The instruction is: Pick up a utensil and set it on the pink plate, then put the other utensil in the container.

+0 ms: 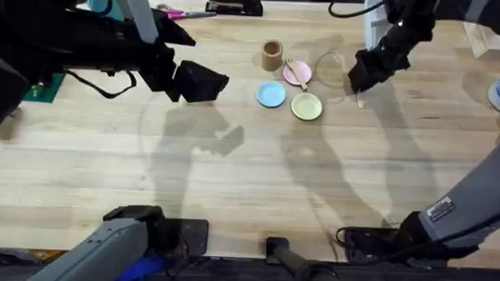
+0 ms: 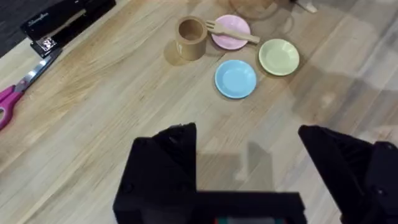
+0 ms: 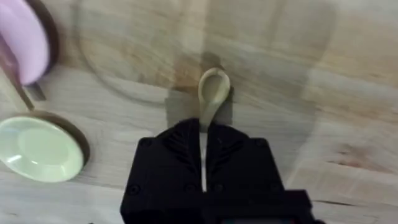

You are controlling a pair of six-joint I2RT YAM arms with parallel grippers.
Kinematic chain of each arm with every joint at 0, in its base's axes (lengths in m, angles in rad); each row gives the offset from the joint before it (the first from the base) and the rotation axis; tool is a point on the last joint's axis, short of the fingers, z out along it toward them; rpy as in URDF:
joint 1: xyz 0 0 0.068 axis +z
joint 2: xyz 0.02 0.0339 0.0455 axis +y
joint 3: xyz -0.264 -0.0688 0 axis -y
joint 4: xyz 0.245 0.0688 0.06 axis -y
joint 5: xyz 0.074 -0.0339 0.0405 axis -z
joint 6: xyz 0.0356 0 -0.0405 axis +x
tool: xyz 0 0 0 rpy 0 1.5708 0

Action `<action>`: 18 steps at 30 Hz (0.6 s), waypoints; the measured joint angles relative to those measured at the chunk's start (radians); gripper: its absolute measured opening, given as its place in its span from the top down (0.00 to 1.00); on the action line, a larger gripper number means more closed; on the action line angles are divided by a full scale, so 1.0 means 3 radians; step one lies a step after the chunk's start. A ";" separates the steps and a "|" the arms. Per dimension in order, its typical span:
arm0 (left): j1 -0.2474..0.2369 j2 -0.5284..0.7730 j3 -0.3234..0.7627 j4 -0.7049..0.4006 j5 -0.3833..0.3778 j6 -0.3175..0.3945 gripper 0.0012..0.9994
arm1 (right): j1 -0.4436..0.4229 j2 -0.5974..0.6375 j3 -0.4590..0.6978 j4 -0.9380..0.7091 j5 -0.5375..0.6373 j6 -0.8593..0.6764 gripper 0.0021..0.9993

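Observation:
The wooden fork (image 1: 296, 71) lies across the pink plate (image 1: 298, 74), just right of the brown container (image 1: 272, 54). My right gripper (image 1: 359, 84) is to the right of the plates, shut on the handle of the wooden spoon (image 3: 213, 87). In the right wrist view the spoon's oval bowl sticks out past the right gripper (image 3: 204, 134) and casts a shadow on the table. My left gripper (image 1: 200, 80) hangs open and holds nothing, left of the plates. The left wrist view looks past the left gripper (image 2: 249, 165) at the container (image 2: 191, 37), fork (image 2: 233, 31) and pink plate (image 2: 227, 38).
A light-blue plate (image 1: 271, 94) and a pale-yellow plate (image 1: 307, 107) sit in front of the pink one. A black stapler (image 1: 234, 5) and pink-handled scissors (image 1: 183, 15) lie at the table's far edge. Bare wood stretches across the near half of the table.

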 joint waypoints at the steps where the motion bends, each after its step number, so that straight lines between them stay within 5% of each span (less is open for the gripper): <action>1: 0.0000 -0.0001 0.0000 0.0000 0.0000 0.0000 0.00 | 0.0005 0.0000 0.0029 0.0006 0.0000 -0.0001 0.97; 18: 0.0000 0.0000 0.0000 0.0000 0.0009 0.0000 0.00 | 0.0482 -0.0316 0.0800 -0.0363 0.0000 -0.0279 0.97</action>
